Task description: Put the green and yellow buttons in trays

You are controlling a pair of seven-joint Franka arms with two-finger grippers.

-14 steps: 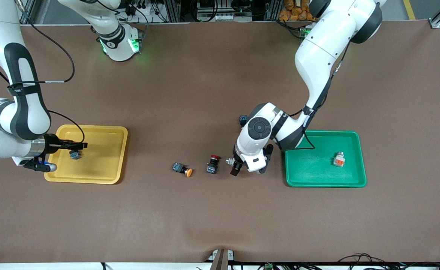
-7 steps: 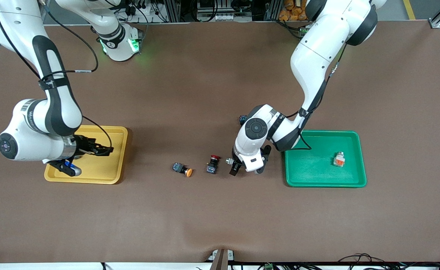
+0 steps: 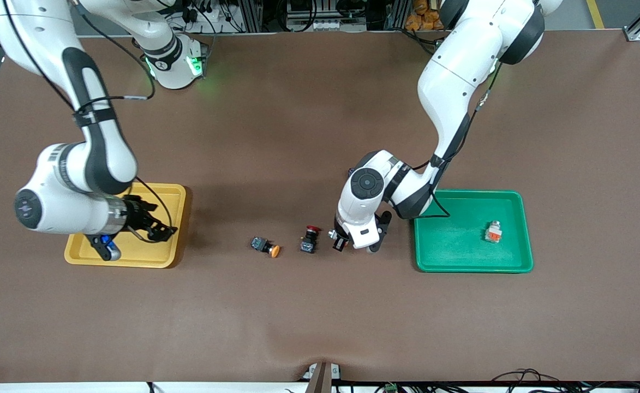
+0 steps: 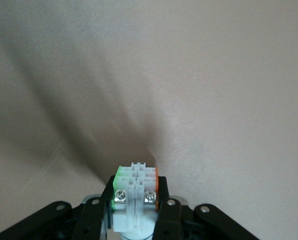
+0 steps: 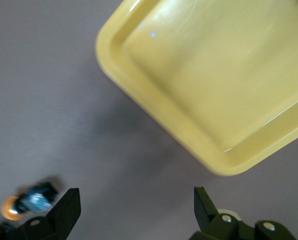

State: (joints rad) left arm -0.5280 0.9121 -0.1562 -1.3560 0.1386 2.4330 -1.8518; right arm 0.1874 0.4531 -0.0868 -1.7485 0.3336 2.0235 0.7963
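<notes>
My left gripper [image 3: 340, 244] is shut on a whitish-silver button [image 4: 134, 192] with green and orange side blocks, low over the table between a red-capped switch [image 3: 310, 239] and the green tray [image 3: 472, 266]. A second whitish-silver button [image 3: 493, 232] lies in the green tray. My right gripper [image 3: 162, 221] is open and empty over the yellow tray's [image 3: 134, 256] edge toward the table's middle. An orange-capped button [image 3: 265, 245] lies on the table beside the red-capped switch; it also shows in the right wrist view [image 5: 26, 202]. The right arm hides much of the yellow tray's inside.
A second dark switch [image 3: 351, 173] peeks out by the left arm's wrist, farther from the front camera. The yellow tray's corner [image 5: 154, 107] fills the upper right of the right wrist view. Brown table mat [image 3: 320, 316] lies all around.
My right arm has swung from over the yellow tray toward the table's middle, its gripper open; the button seen in that tray is now covered by the arm. My left gripper has shifted slightly.
</notes>
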